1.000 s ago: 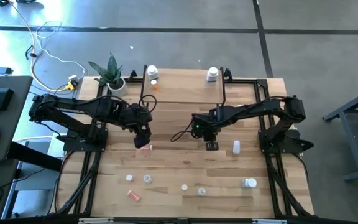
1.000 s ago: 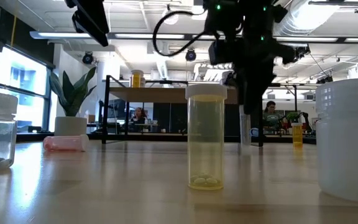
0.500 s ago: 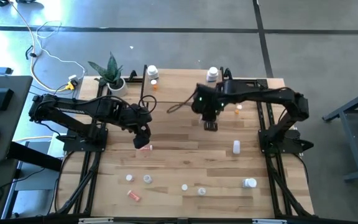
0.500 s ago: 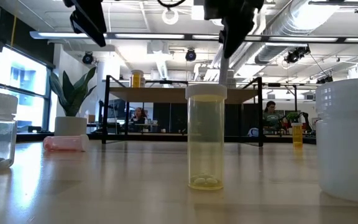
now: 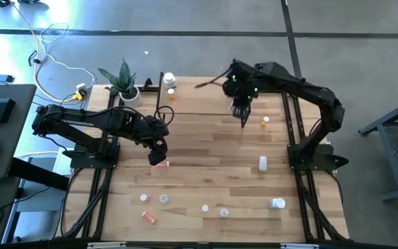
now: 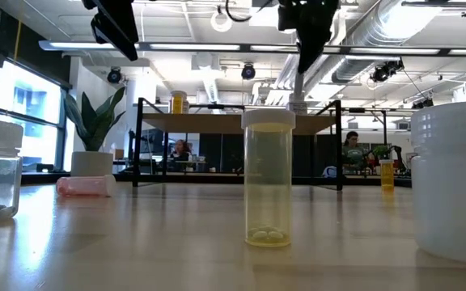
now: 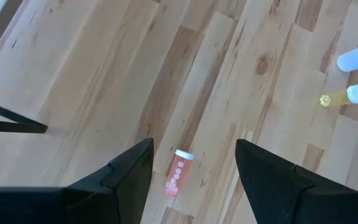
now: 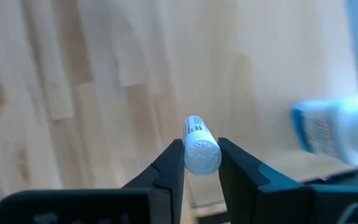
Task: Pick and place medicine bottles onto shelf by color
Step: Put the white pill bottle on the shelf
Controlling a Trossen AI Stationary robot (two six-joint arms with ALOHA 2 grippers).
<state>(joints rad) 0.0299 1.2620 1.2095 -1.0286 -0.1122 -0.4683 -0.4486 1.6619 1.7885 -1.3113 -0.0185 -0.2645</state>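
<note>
Right now the right gripper (image 8: 201, 163) is up over the far side of the table near the shelf (image 5: 206, 91), fingers pinching a small white vial (image 8: 201, 148) by its body, cap end sticking out toward the camera. To do this step well, the arm should prob. carry the vial level, line it up beside the white bottle (image 5: 236, 83) already on the shelf's right end, and lower it till it sits flat before letting go; a tiny vial tips easily, so a slow release looks wise. The left gripper (image 7: 191, 177) hangs over the table's left-centre w/ fingers spread, nothing between them, directly above a pink bottle (image 7: 177, 172) lying on its side. The right wrist view shows the grip itself, which the high view can't resolve; the high view alone gives the layout, i.e. an orange bottle (image 5: 169, 81) at the shelf's left end and other bottles scattered near the front edge.
</note>
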